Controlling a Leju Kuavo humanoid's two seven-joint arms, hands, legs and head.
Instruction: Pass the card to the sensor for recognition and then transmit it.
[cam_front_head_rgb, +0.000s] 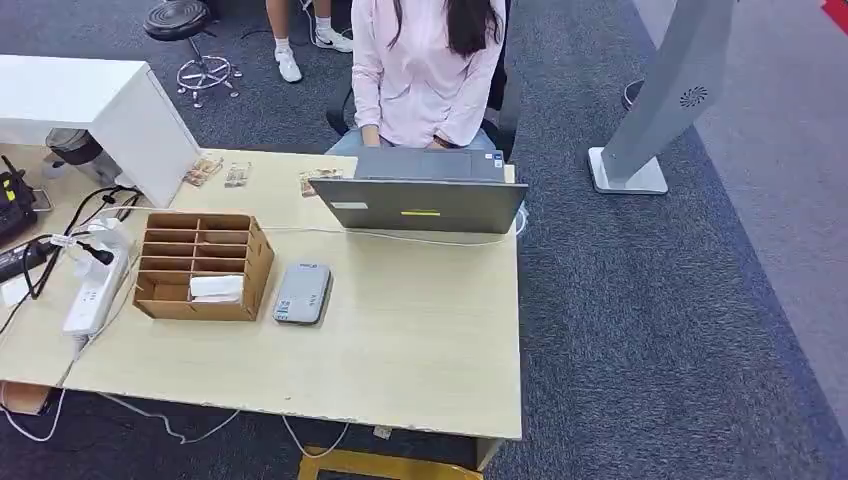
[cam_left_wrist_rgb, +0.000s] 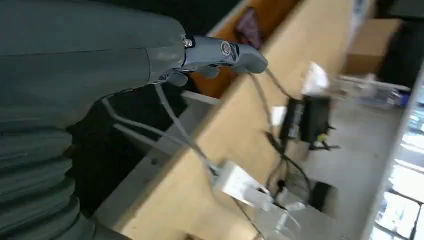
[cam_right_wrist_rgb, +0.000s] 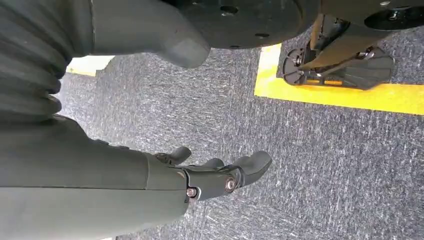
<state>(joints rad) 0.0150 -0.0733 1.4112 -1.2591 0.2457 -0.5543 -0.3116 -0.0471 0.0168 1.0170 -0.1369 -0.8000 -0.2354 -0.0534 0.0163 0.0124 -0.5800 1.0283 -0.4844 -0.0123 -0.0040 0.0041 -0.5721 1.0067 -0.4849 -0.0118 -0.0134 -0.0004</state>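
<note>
A pale, wood-grain table (cam_front_head_rgb: 420, 330) with a chipped front edge carries a brown cardboard organizer (cam_front_head_rgb: 203, 265) split into two columns of wide, narrow slots. A white card (cam_front_head_rgb: 216, 288) lies in a front slot on the organizer's right-hand side. Just beside the organizer, to its right, sits the sensor (cam_front_head_rgb: 302, 293), a flat grey slab with rounded corners. Behind it, a thin white cable crosses the table toward a grey laptop (cam_front_head_rgb: 420, 192), and a person (cam_front_head_rgb: 425, 70) in a soft pink top sits behind the laptop. A white power strip (cam_front_head_rgb: 95, 290) with black cords lies to the left of the organizer. A grey kiosk stand (cam_front_head_rgb: 665, 95) leans up from the dark, nubby carpet (cam_front_head_rgb: 650, 320) on the right.

The left hand (cam_left_wrist_rgb: 220, 55), smooth grey with a ribbed cover, hangs by the table's edge, fingers loosely extended and holding nothing. The right hand (cam_right_wrist_rgb: 220, 175) hangs over the carpet near a yellow floor stripe (cam_right_wrist_rgb: 350, 92), fingers slightly curled and apart, holding nothing.
</note>
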